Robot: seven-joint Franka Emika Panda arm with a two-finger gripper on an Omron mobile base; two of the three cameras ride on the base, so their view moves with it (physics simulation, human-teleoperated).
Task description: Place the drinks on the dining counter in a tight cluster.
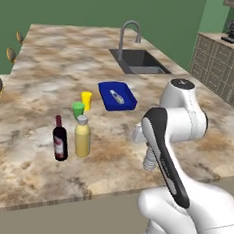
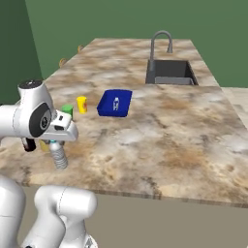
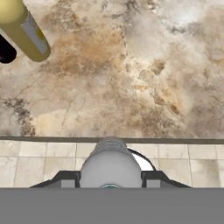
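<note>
My gripper [image 3: 110,180] is shut on the small clear water bottle [image 3: 110,166], which it holds upright by the neck. The water bottle [image 1: 149,161] [image 2: 59,156] is low over the dining counter [image 1: 41,82] [image 2: 169,126], close to its front edge. I cannot tell whether it touches the stone. To its left the dark wine bottle [image 1: 60,140] and the yellow bottle [image 1: 82,137] stand side by side, almost touching. In the hand view the yellow bottle [image 3: 24,28] and the wine bottle [image 3: 5,50] sit at the upper left. The gripper [image 2: 58,144] is partly behind my arm.
A yellow cup [image 1: 86,100] and a green cup [image 1: 78,109] stand just behind the two bottles. A blue tray [image 1: 117,95] [image 2: 115,102] with a small item lies further back. The sink [image 1: 139,60] and faucet [image 1: 129,32] are at the far side. The counter's front edge [image 3: 112,140] is right by the held bottle.
</note>
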